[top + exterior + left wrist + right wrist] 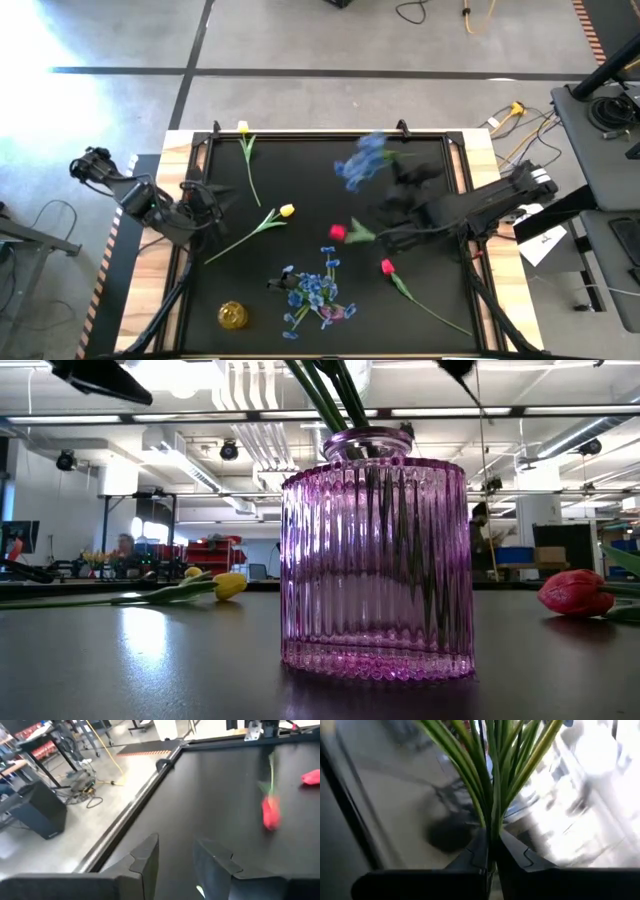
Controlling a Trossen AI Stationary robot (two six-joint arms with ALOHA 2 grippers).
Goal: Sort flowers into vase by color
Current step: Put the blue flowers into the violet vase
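Note:
My right gripper is shut on a blue flower spray, which shows blurred over the far right of the black mat. The purple ribbed vase holds several blue sprays near the front middle. Two red tulips and two yellow tulips lie flat on the mat. A small yellow vase stands at the front left. My left gripper is open at the mat's left side, with nothing between its fingers. My right gripper pinches a bundle of the spray's green stems and leaves between its two fingers. The stems fan out beyond the fingertips toward the blossoms. The spray is lifted clear of the mat.
A raised black frame borders the mat, on a wooden tabletop. Cables and a stand lie beyond the right edge. Bare mat lies between the yellow tulips and the lifted blue spray.

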